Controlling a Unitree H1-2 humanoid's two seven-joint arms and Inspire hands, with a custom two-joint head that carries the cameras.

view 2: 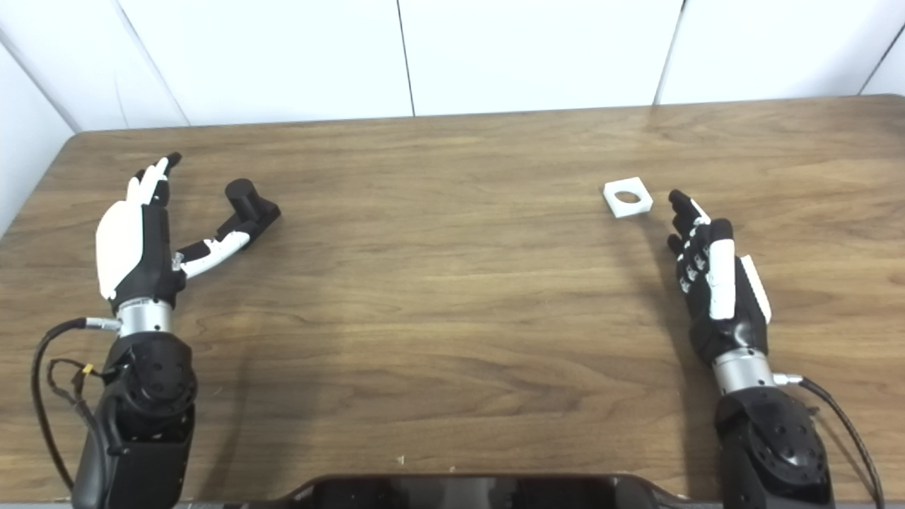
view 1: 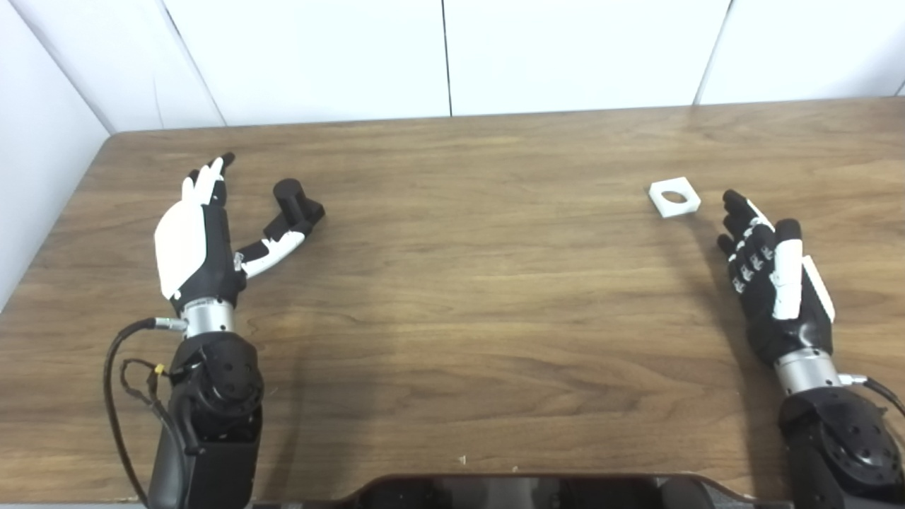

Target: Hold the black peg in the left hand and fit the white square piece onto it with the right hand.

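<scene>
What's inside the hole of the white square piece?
Nothing is fitted in it. The white square piece lies flat on the table, and bare wood shows through its round hole. The black peg lies far away, near the left hand.

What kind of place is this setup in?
Probably a robot test bench or lab: a bare wooden table boxed in by plain white panels, with only a black peg and a white square piece laid out.
</scene>
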